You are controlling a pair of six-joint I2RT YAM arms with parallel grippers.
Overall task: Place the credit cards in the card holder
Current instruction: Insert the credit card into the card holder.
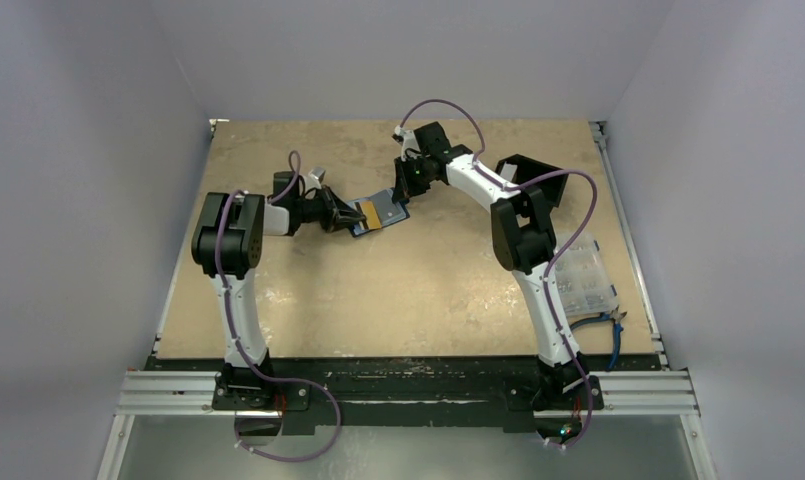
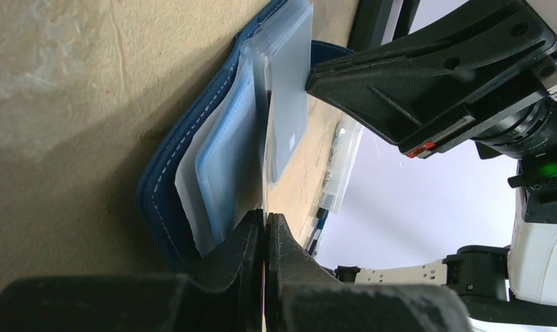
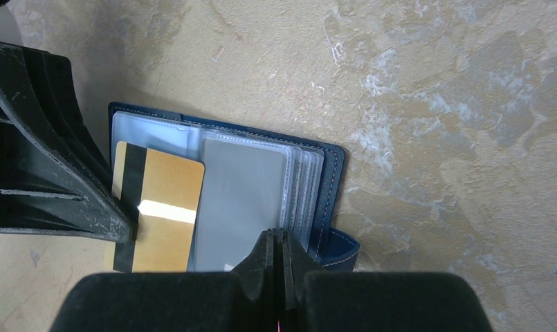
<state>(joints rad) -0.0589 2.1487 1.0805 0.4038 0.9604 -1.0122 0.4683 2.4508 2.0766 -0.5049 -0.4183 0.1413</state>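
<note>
The card holder (image 3: pixel 333 187) lies open on the brown table (image 3: pixel 434 104), out in the middle between the two arms. It is dark blue on the outside and has see-through pockets (image 3: pixel 241 194) inside. The left gripper (image 2: pixel 265 228) is pinched closed on the end of a gold card (image 3: pixel 166 200) with a black stripe. The card lies flat over the left half of the open holder. I cannot tell if it is inside a pocket or just on top. The right gripper (image 3: pixel 279 242) is closed too, and it pinches the edge of the pockets. A clear box (image 1: pixel 583 280) and a black box (image 1: pixel 530 170) sit far off on the right side.
</note>
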